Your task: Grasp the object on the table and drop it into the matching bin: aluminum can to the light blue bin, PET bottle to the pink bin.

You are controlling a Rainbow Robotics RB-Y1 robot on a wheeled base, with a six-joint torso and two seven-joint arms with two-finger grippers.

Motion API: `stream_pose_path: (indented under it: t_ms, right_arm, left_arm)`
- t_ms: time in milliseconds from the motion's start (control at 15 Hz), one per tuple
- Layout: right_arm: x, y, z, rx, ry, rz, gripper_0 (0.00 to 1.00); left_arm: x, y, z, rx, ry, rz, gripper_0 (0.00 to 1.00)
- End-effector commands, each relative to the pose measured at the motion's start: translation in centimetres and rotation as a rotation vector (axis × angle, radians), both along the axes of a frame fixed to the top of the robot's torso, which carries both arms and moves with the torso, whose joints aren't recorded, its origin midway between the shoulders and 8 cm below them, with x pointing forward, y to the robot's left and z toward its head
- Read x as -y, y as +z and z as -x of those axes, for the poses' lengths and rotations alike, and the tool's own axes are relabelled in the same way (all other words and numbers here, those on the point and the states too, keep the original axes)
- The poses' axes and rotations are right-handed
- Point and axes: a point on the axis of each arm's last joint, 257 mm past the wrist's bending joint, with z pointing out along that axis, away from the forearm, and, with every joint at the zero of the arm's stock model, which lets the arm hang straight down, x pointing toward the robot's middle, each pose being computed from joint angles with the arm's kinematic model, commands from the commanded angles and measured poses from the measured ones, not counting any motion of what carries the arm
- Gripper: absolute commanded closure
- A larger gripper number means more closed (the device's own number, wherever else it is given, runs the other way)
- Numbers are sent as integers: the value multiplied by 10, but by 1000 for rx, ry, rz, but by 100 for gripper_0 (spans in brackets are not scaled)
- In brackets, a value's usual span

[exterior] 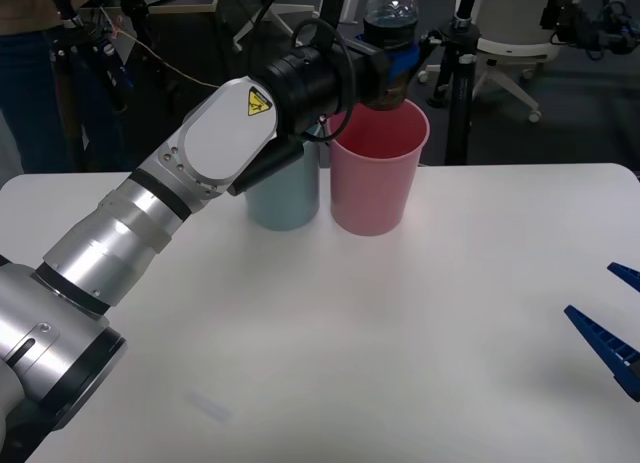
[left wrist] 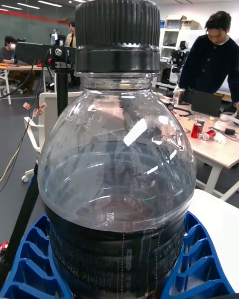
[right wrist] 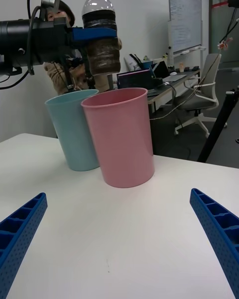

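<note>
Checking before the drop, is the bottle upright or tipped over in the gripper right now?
Upright. The bottle is held cap-up by the left gripper, above the pink bin and clear of its rim.

The left arm (exterior: pixel 150 223) has silver ribbed segments, a white oval cover with small screws, and a yellow triangular warning sticker (exterior: pixel 259 104) in the upper middle of the front view. Its wrist is black with looping black cables. Both grippers have blue ribbed fingers (right wrist: pixel 20 229); the right gripper (right wrist: pixel 119 239) shows them as wedges.
</note>
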Motion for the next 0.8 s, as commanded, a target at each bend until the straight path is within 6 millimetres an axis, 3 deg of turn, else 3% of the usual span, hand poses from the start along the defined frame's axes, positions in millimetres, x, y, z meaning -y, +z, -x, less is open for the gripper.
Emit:
stream_pose_path:
  t_ms: [67,333,400,467,533,600,800]
  right_arm:
    - [0,0,0,0,0,0,0]
    - [0,0,0,0,0,0,0]
    - [0,0,0,0,0,0,0]
    - [0,0,0,0,0,0,0]
    - [0,0,0,0,0,0,0]
    - [0,0,0,0,0,0,0]
    - [0,0,0,0,0,0,0]
  left_arm:
    - [2,-6,-1,-11,2,-2,91]
    - [4,-9,-1,-7,11,6,91]
    - [4,-7,-2,-5,15,13,79]
    - [2,-3,-3,6,24,21,54]
    - [3,0,-4,13,25,23,16]
    - [1,2,-4,20,30,25,0]
    - [1,3,-5,24,32,25,0]
